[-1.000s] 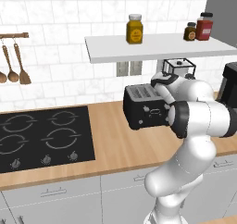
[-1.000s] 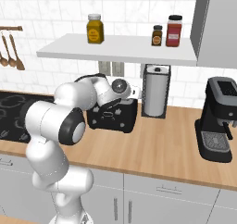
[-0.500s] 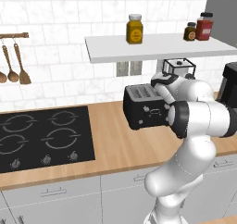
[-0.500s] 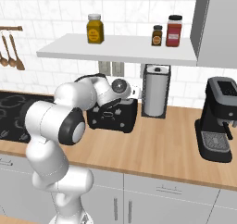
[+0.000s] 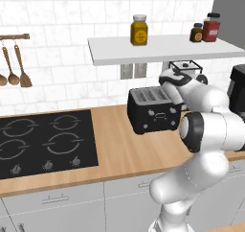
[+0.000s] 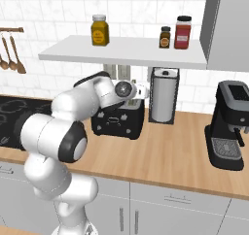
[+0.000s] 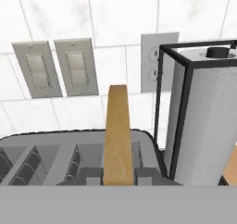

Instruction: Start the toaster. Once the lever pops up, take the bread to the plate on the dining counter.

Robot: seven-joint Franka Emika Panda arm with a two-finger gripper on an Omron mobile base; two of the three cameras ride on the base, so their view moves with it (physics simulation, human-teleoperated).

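You are looking at a long light-wood kitchen counter (image 5: 119,149) with grey cupboards under it and a white tiled wall behind it. A black cooktop with four rings (image 5: 45,142) sits in the counter on the left. Wooden spoons (image 5: 13,68) hang on the wall above it. A white shelf (image 5: 158,49) holds a yellow jar (image 5: 139,30), a small dark jar (image 5: 196,32) and a red jar (image 5: 211,27). The jar labels are too small to read.

The small black boxy toaster with silvery slots (image 5: 154,110) stands on the counter by the wall. A flat tan-brown slice of bread (image 7: 116,135) stands upright in its right slot and pokes up above the top. A paper towel roll in a black wire frame (image 6: 164,95) stands just beside the toaster. A tall black coffee machine (image 6: 230,125) stands further right.

Your gripper (image 6: 141,91) is up over the toaster. You cannot tell how wide its fingers are, or whether it has hold of anything.
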